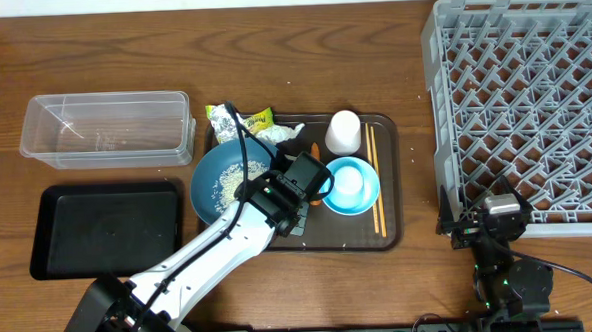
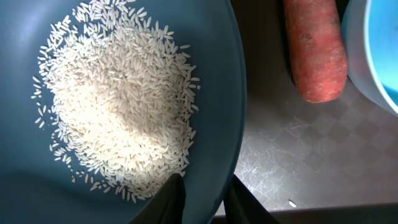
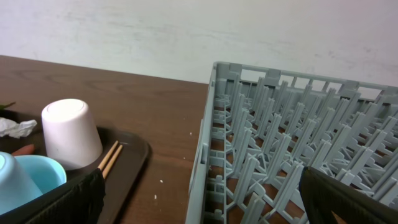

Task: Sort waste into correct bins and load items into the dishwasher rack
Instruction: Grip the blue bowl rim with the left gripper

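Observation:
My left gripper (image 1: 262,184) (image 2: 205,190) straddles the right rim of the dark-blue bowl (image 1: 209,180) (image 2: 214,74), one finger inside and one outside, shut on the rim. White rice (image 1: 231,177) (image 2: 118,106) lies in the bowl. The carrot (image 1: 314,149) (image 2: 314,50) lies just right of it, beside the light-blue bowl (image 1: 352,184) (image 2: 376,56) (image 3: 28,177). Behind are the wrapper (image 1: 236,122), the tissue (image 1: 280,134) (image 3: 15,127) and the upturned white cup (image 1: 344,131) (image 3: 71,134); the chopsticks (image 1: 375,178) (image 3: 109,158) lie right of the light-blue bowl. My right gripper (image 1: 488,218) (image 3: 205,205) is open and empty at the rack's front left corner.
The grey dishwasher rack (image 1: 438,100) (image 3: 208,143) fills the right side. A clear tub (image 1: 104,129) stands far left with a black tray (image 1: 109,229) in front of it. The dishes sit on a dark brown serving tray (image 1: 391,227) (image 2: 298,143).

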You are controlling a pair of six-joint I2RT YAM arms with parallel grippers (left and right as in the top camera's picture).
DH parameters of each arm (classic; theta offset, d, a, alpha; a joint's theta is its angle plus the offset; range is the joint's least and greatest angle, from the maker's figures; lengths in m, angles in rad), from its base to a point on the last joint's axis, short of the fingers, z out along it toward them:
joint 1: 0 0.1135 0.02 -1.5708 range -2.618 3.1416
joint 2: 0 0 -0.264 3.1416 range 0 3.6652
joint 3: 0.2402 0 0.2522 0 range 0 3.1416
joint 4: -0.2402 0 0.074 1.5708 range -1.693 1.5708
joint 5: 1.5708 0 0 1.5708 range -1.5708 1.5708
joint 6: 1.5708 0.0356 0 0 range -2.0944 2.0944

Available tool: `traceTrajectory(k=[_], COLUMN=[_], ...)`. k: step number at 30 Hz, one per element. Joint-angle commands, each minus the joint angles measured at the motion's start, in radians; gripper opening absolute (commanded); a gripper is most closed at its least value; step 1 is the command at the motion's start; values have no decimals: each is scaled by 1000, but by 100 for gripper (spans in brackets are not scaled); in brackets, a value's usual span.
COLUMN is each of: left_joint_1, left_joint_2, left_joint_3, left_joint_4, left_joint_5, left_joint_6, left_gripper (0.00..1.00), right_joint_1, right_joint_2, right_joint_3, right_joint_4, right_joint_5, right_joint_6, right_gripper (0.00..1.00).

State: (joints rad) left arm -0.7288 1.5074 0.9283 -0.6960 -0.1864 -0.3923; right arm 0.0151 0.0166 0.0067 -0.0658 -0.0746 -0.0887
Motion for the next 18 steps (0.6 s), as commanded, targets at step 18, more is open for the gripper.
traceTrajectory(k=[18], left_joint_1=[3], left_joint_2=[53], left_joint_3=[-47], left_joint_4=[68], left_joint_5=[40], left_joint_6=[-11], left_gripper=[36], right_joint_1=[-8], right_joint_2=[-8], right_joint_3=[-1], right_joint_4=[-4], right_joint_5=[3], right_joint_6=[-13], right_gripper=[99])
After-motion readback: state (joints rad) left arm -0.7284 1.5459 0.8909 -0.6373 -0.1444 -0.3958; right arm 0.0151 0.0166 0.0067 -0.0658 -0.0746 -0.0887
